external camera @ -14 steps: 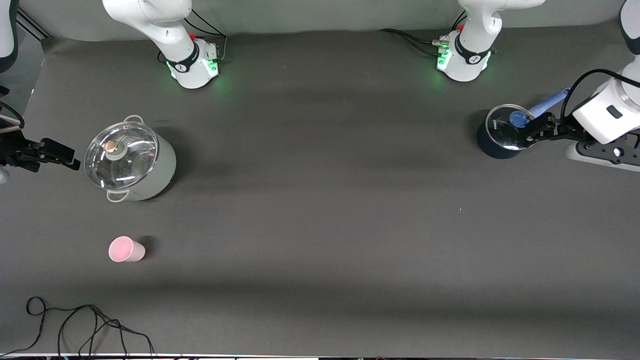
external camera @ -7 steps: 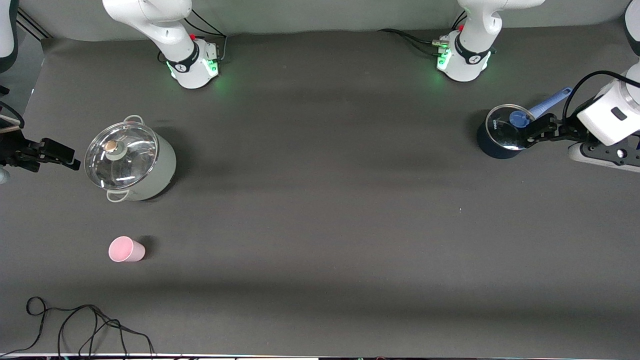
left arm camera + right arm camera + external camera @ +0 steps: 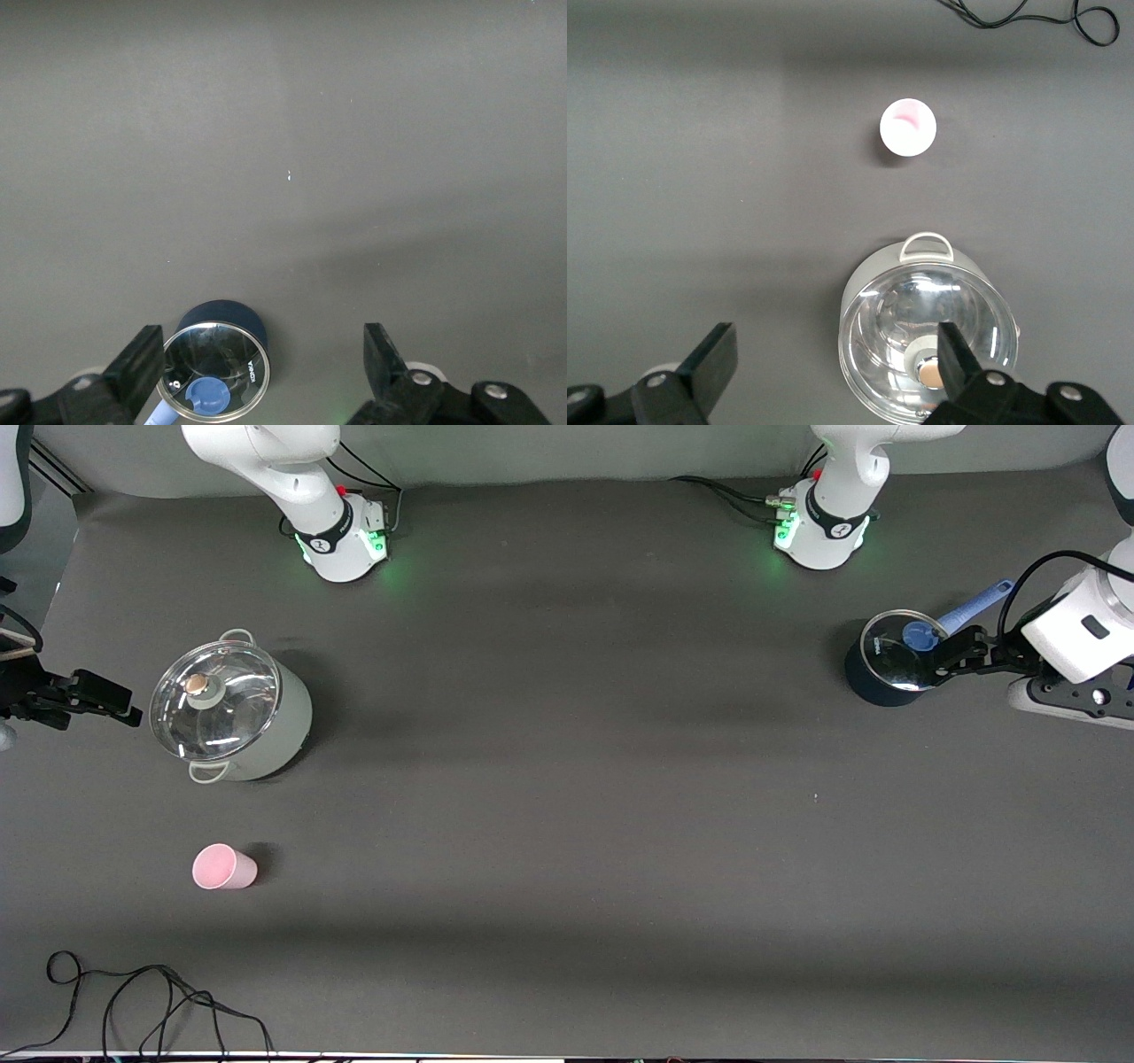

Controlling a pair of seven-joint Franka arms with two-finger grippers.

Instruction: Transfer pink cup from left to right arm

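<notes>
The pink cup (image 3: 224,867) stands alone on the dark table toward the right arm's end, nearer to the front camera than the grey pot (image 3: 232,708). It also shows in the right wrist view (image 3: 908,127), well clear of the fingers. My right gripper (image 3: 122,701) is open and empty, up in the air beside the grey pot (image 3: 928,341) at the table's end; it also shows in its wrist view (image 3: 834,361). My left gripper (image 3: 944,657) is open and empty over the edge of a dark blue pot (image 3: 886,664) at the left arm's end, and shows in its wrist view (image 3: 262,363).
The grey pot has a glass lid with a knob (image 3: 197,685). The dark blue pot (image 3: 218,363) has a glass lid with a blue knob (image 3: 918,636) and a blue handle (image 3: 976,606). A black cable (image 3: 133,992) lies near the table's front edge.
The left arm's wrist has shifted slightly over the dark blue pot. The cup, the pots and the right gripper have not moved.
</notes>
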